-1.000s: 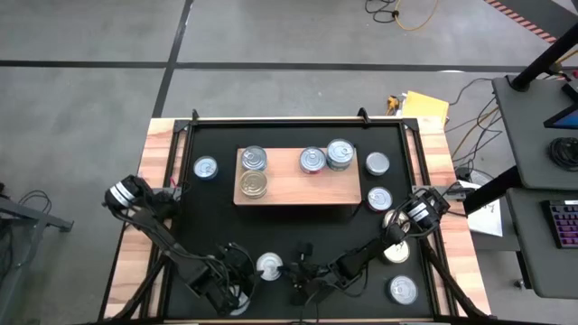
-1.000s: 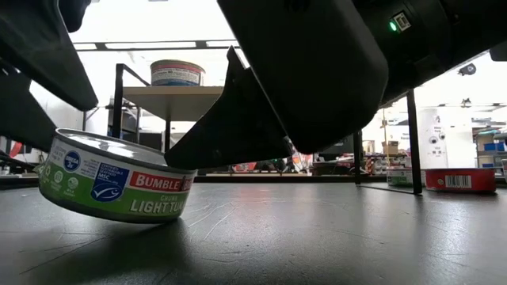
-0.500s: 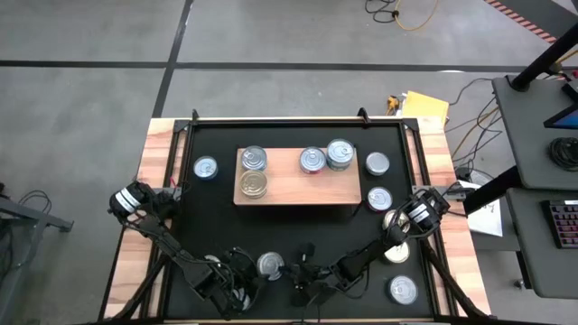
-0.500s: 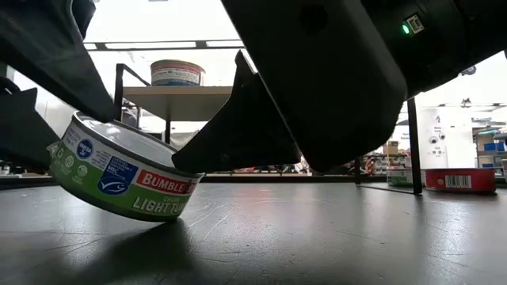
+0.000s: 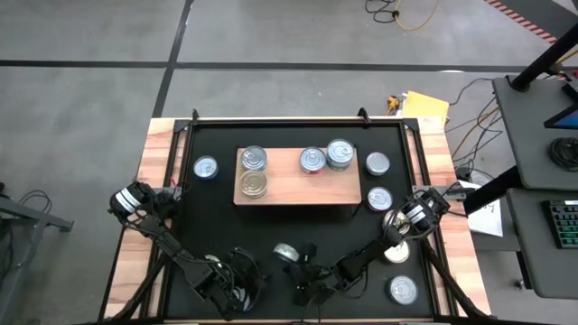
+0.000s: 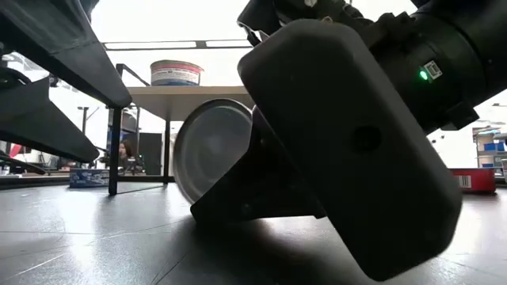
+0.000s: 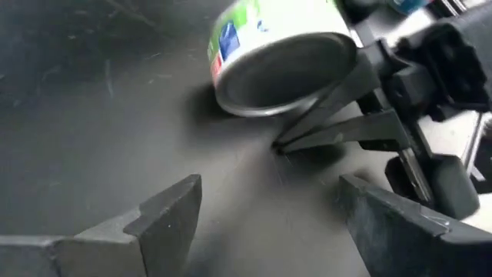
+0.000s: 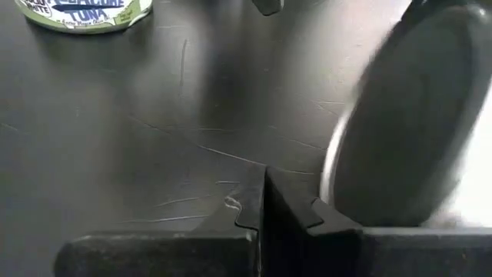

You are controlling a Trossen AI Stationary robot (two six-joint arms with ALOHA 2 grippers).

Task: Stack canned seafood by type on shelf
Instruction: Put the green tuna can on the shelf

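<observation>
A green-labelled tuna tin point(image 5: 285, 252) stands tipped up on its rim on the black mat, one round face point(image 6: 212, 150) toward the near edge. My left gripper point(image 7: 269, 188) is open a short way to its left point(image 5: 244, 273), touching nothing. My right gripper point(image 8: 265, 206) is shut, right beside the tin point(image 5: 303, 262). The wooden shelf point(image 5: 289, 188) lies toward the far side and carries several tins, two of them stacked point(image 5: 340, 153). My right gripper touches the tipped tin with the outer side of its shut fingers point(image 7: 330, 115), which lie low over the mat and point toward the table's left. The tin's side point(image 7: 338, 58) leans on them, and its lower rim point(image 6: 194, 207) stays on the mat.
Loose tins lie on the mat left of the shelf point(image 5: 206, 168), right of it point(image 5: 377, 163) point(image 5: 379, 198) and near the right arm point(image 5: 403, 290). Another green-labelled tin point(image 8: 84, 14) shows ahead of the right gripper. The shelf stands raised in the low view point(image 6: 186, 96).
The tin stood tilted at my left gripper, tipped steeper, then went over onto its rim. It has shifted right and toward the far edge, against my right gripper. My left gripper has moved slightly toward the table's right and no longer touches it.
</observation>
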